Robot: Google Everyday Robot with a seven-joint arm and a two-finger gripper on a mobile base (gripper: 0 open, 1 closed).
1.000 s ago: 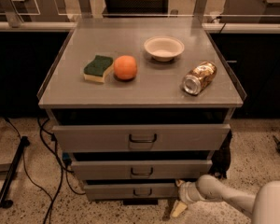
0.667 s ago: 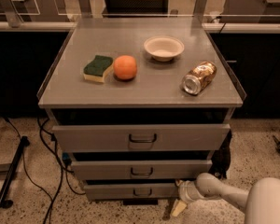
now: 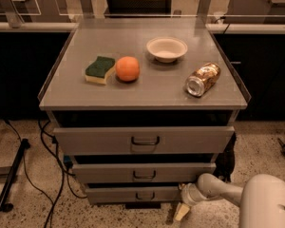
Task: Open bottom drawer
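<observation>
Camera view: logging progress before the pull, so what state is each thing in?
bottom drawer: looks closed, handle ungrasped
gripper: low, near bottom drawer's right end
can: lying on its side
bowl: upright, empty
sponge: flat, green side up
orange: resting beside sponge

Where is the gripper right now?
Camera view, lower right: the gripper hangs near the floor by the right end of the bottom drawer, right of its loop handle and not on it.
</observation>
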